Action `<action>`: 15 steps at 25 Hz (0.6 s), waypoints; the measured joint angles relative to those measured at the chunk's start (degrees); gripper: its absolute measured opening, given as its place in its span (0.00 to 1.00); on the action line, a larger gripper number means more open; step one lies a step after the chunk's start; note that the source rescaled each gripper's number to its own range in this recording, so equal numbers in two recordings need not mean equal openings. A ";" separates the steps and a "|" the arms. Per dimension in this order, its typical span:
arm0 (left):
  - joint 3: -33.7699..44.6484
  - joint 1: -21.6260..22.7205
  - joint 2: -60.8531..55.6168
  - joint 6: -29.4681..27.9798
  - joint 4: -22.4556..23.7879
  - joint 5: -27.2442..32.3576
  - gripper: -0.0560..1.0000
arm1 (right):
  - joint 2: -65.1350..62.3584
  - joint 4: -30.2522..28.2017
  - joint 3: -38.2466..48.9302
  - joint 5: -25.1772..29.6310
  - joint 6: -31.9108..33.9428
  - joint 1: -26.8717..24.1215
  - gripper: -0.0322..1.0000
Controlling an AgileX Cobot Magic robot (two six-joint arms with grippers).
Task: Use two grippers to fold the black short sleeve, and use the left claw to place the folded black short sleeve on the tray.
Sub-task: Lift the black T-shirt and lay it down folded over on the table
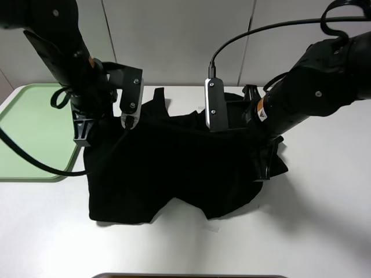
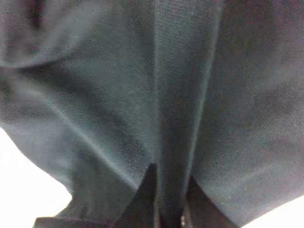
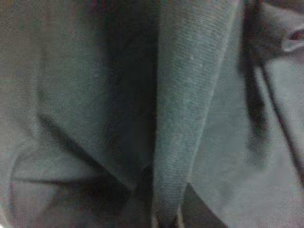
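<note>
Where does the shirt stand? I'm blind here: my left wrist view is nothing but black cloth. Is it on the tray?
Observer: No. The black short sleeve is spread, rumpled, over the white table; the tray sits beside it on the left.
Operator: Does the right arm have cloth?
Observer: Yes, the right gripper is shut on a fold of it.
</note>
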 joint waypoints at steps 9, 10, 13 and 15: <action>0.00 0.00 -6.31 0.00 1.21 -0.05 0.05 | -3.66 0.92 -8.15 10.54 0.00 0.11 0.03; 0.00 0.00 -6.84 0.00 1.36 -0.05 0.05 | -3.66 1.56 -9.91 12.51 0.00 0.11 0.03; -0.24 0.00 -7.81 0.00 1.57 0.42 0.05 | -3.66 2.96 -14.96 18.21 0.06 0.16 0.03; -1.40 0.00 -8.09 0.00 1.57 1.37 0.05 | -3.66 3.67 -18.49 22.02 0.06 0.16 0.03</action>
